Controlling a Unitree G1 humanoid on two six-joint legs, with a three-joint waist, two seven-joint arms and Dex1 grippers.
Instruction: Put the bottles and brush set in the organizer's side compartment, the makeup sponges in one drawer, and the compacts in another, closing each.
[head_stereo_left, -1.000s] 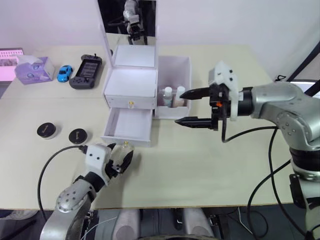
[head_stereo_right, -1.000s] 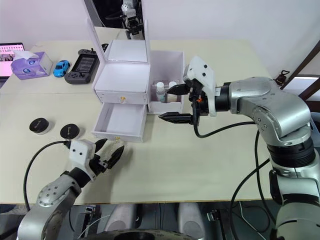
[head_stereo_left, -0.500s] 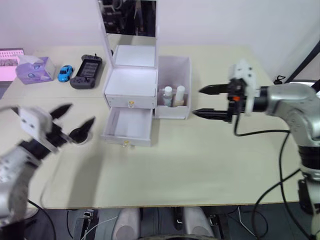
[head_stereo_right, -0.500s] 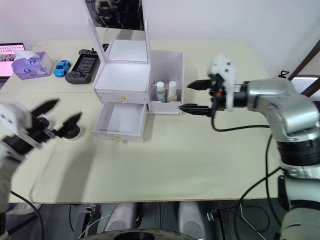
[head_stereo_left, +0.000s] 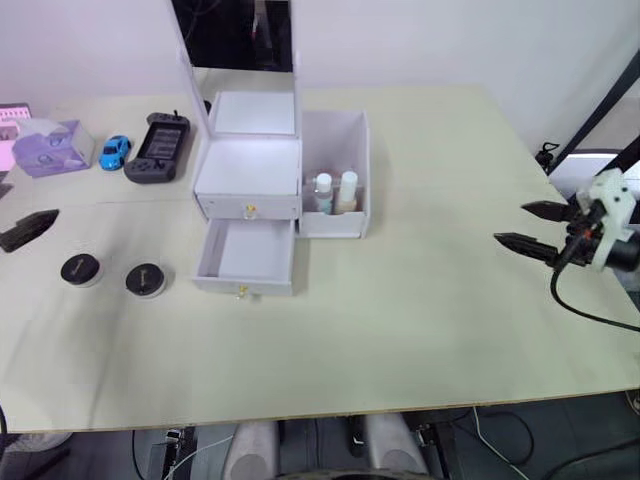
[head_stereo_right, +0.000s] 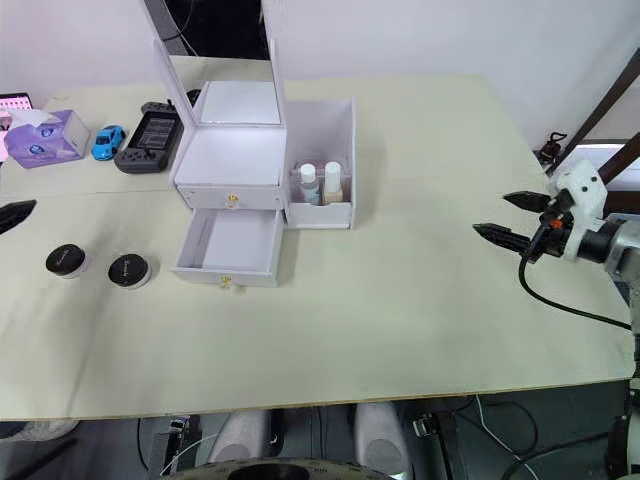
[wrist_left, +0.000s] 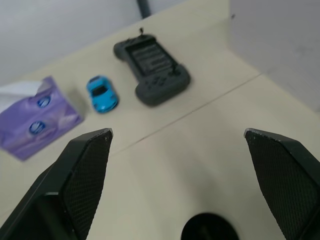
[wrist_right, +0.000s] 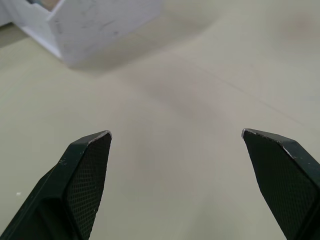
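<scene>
The white organizer (head_stereo_left: 250, 165) stands mid-table with its mirror (head_stereo_left: 235, 30) upright. Its upper drawer (head_stereo_left: 248, 207) is closed and its lower drawer (head_stereo_left: 245, 257) is pulled out, showing a bare floor. Two bottles (head_stereo_left: 334, 192) stand upright in the side compartment (head_stereo_left: 360, 150). Two black compacts (head_stereo_left: 80, 268) (head_stereo_left: 144, 279) lie left of the organizer. The brush set and makeup sponges are out of view. My left gripper (wrist_left: 177, 135) is open in the air left of both compacts, at the far left. Far to the right, over bare table, my right gripper (head_stereo_left: 530, 227) is open and holds nothing.
A black game controller (head_stereo_left: 158, 148), a blue toy car (head_stereo_left: 109, 152) and a purple tissue box (head_stereo_left: 48, 148) sit at the back left. The table's right edge (head_stereo_left: 560, 215) runs close to my right gripper. Wide bare table lies in front of the organizer.
Both arms have pulled away from the organizer: the left swung from the drawer front out to the far left, the right withdrew to the right edge. The camera view has shifted too.
</scene>
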